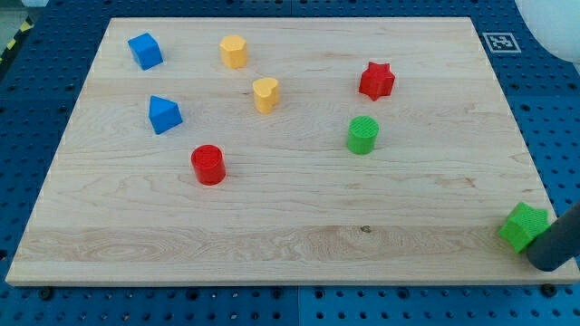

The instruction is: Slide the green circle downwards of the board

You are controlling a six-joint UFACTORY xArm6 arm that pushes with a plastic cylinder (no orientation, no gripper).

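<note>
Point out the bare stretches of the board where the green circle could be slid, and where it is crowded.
Widest free patch: the strip along the view's bottom, below the red cylinder and green circle, ending at the green block beside my tip. Also bare: right of the red star. Crowded: upper left, with two blue blocks and two yellow ones.

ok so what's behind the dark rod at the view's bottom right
A green block sits at the wooden board's bottom right corner, beside my tip. The dark rod covers its right edge, so its shape is unclear, and whether they touch cannot be seen.
</note>
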